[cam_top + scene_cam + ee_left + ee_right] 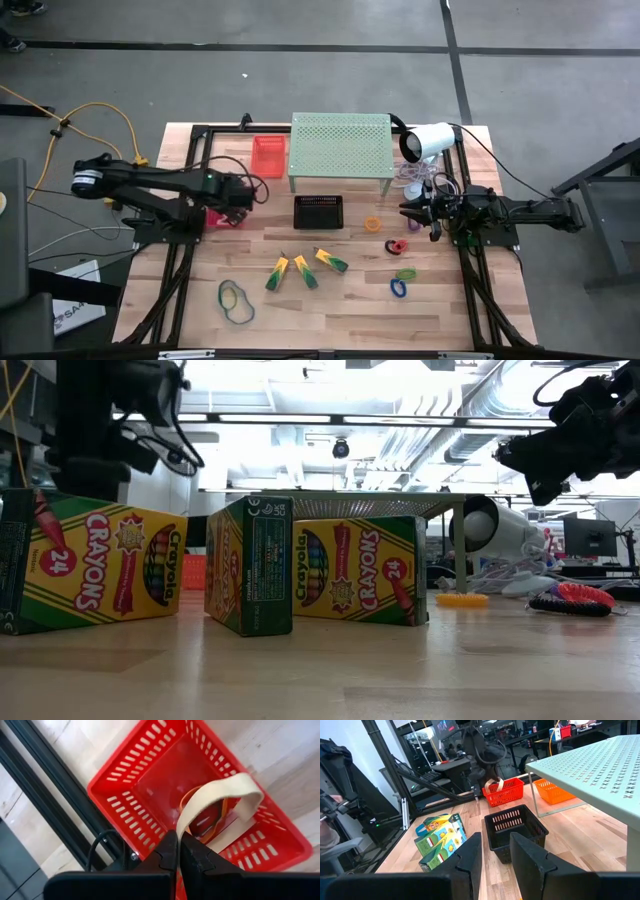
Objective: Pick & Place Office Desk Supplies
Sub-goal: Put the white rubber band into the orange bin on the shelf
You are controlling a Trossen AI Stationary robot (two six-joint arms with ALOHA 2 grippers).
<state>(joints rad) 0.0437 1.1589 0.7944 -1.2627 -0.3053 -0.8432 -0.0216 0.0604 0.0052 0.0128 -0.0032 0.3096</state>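
On the pale wooden tabletop (330, 300), three yellow-and-green crayon boxes (303, 268) lie near the middle, with small coloured loops (398, 287) to their right and teal and tan rubber bands (236, 300) toward the front left. The left tool (178, 851) hangs over a red plastic slotted basket (150, 775) with its fingers pinched shut on a wide tan rubber band (220, 795), whose loop droops into the basket, seemingly over something orange. The right tool (494, 851) hovers, fingers parted and holding nothing, near a black slotted basket (516, 827) beside the pale-green perforated shelf (600, 765).
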